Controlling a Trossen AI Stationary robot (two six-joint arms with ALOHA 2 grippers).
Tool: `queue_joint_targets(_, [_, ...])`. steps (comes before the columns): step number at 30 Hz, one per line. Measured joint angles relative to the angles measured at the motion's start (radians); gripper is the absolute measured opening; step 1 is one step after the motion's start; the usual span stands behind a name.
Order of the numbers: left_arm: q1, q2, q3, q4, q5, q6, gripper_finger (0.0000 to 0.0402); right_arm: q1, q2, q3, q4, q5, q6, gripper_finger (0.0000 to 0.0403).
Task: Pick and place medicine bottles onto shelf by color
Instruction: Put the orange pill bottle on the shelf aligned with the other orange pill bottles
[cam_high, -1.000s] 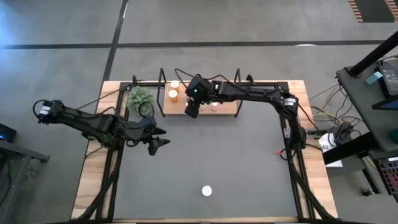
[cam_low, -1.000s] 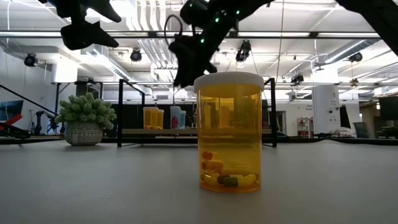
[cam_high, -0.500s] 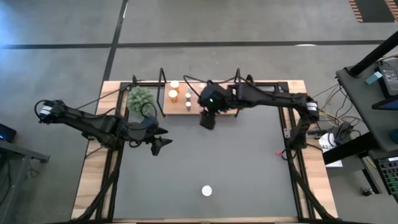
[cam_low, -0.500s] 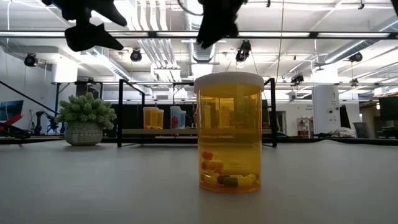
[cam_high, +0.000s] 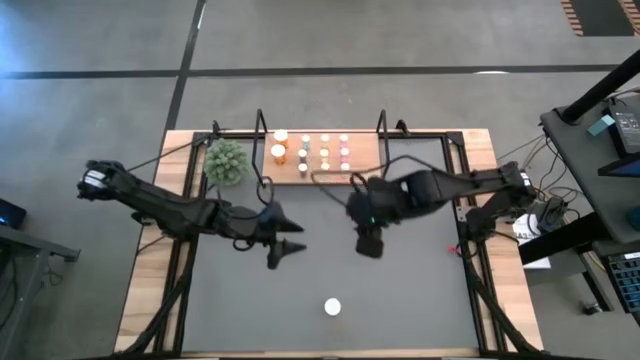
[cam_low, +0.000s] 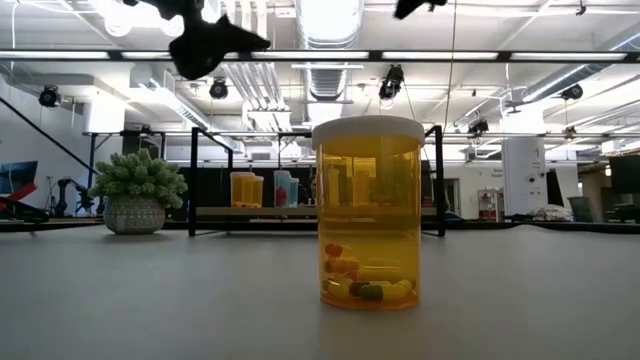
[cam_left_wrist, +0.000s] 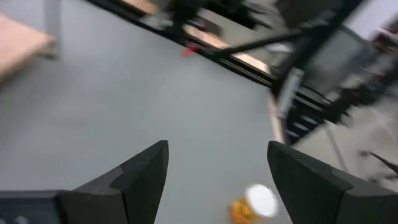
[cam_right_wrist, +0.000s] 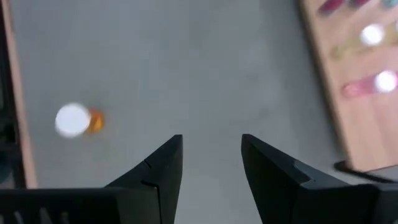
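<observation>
One orange medicine bottle (cam_high: 332, 307) with a white cap stands upright on the dark mat near the table's front edge, and fills the low view's middle (cam_low: 368, 215). The wooden shelf (cam_high: 322, 172) at the far edge carries several small bottles (cam_high: 324, 152) standing upright, orange ones (cam_high: 279, 146) at its left end. My left gripper (cam_high: 290, 248) hovers open above the mat's middle left; the orange bottle (cam_left_wrist: 255, 202) lies ahead of it. My right gripper (cam_high: 370, 243) hovers open above the mat's middle, away from the shelf, with nothing between its fingers (cam_right_wrist: 211, 138).
A green spiky plant ball (cam_high: 226, 160) in a pot stands left of the shelf. Black wire frames (cam_high: 262, 135) rise at both shelf ends. The dark mat (cam_high: 420, 300) lies bare around the lone bottle. Cables and a desk sit beyond the table's right edge.
My right gripper has drawn back from the shelf toward the table's near edge and to the right, rising above the mat. My left gripper has gone toward the table's right, to the mat's middle, and has tipped. The bottles have stayed where they were.
</observation>
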Motion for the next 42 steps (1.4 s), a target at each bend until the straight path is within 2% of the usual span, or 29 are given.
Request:
queue_joint_targets(5, [-0.061, 0.090, 0.000, 0.067, 0.069, 0.006, 0.0258, 0.107, 0.012, -0.017, -0.013, 0.013, 0.053, 0.0155])
queue_joint_targets(10, [-0.131, 0.157, 0.000, 0.070, 0.071, -0.018, 0.0258, 0.196, 0.012, -0.047, -0.010, 0.140, 0.167, 0.0155])
queue_joint_targets(15, [-0.207, 0.199, 0.002, 0.069, 0.072, -0.072, 0.0258, 0.271, 0.012, -0.065, -0.011, 0.171, 0.300, 0.0155])
queue_joint_targets(17, [-0.229, 0.202, 0.004, 0.070, 0.076, -0.066, 0.0258, 0.312, 0.009, -0.066, 0.001, 0.254, 0.289, 0.0155])
queue_joint_targets(20, [-0.240, 0.196, 0.005, 0.069, 0.076, -0.047, 0.0258, 0.376, -0.010, -0.067, 0.009, 0.435, 0.151, 0.0155])
queue_joint_targets(23, [-0.254, 0.164, 0.004, 0.070, 0.092, 0.017, 0.0258, 0.406, -0.053, -0.104, 0.102, 0.578, 0.098, 0.0155])
queue_joint_targets(26, [-0.287, 0.138, 0.000, 0.069, 0.102, 0.073, 0.0258, 0.388, -0.125, -0.214, 0.261, 0.614, 0.078, 0.0154])
queue_joint_targets(30, [-0.311, 0.121, -0.007, -0.004, 0.100, 0.110, 0.0258, 0.346, -0.257, -0.444, 0.497, 0.608, 0.091, 0.0150])
queue_joint_targets(37, [-0.327, 0.118, -0.007, -0.018, 0.096, 0.207, 0.0258, 0.311, -0.465, -0.863, 0.958, 0.470, 0.149, 0.0148])
queue_joint_targets(42, [-0.328, 0.123, -0.007, -0.017, 0.071, 0.188, 0.0258, 0.311, -0.565, -1.091, 1.197, 0.461, 0.143, 0.0148])
